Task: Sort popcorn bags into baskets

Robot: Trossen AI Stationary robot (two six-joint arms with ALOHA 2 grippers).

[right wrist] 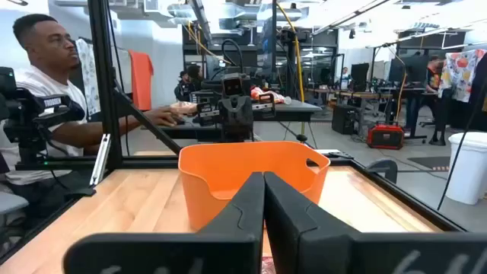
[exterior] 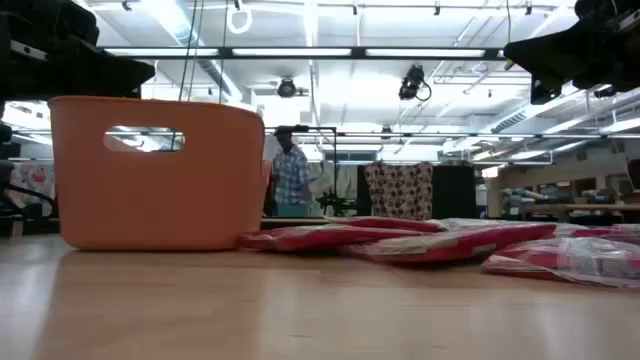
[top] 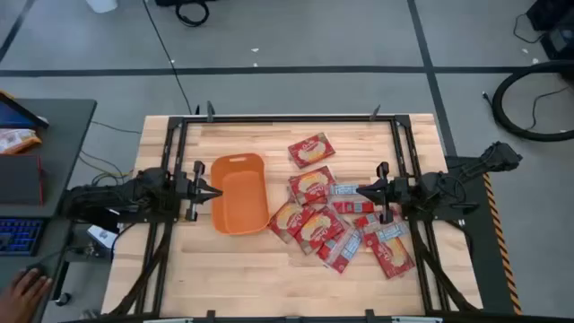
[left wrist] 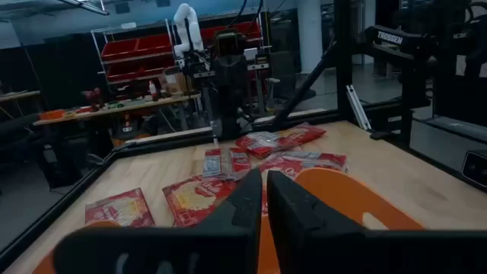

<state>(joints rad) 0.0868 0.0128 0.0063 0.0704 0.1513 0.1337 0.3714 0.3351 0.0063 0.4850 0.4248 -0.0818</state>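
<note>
An orange basket [top: 239, 194] stands on the table left of centre, its handle slot at the far end; it also shows in the low view [exterior: 155, 172] and the right wrist view [right wrist: 251, 183]. Several red popcorn bags [top: 336, 220] lie flat in an overlapping pile to its right, one packet [top: 310, 150] lying apart toward the far edge. The pile shows in the left wrist view [left wrist: 199, 194]. My left gripper [top: 218, 191] hovers shut at the basket's left rim. My right gripper [top: 361, 190] hovers shut above the pile's right part. Neither touches anything.
A black frame [top: 287, 119] runs round the tabletop. Bare wood lies along the near edge [top: 269, 278]. A side desk with a keyboard [top: 18, 235] stands left of the table, where a person's hand [top: 22, 292] rests. A person sits beyond the table's left side [right wrist: 46, 84].
</note>
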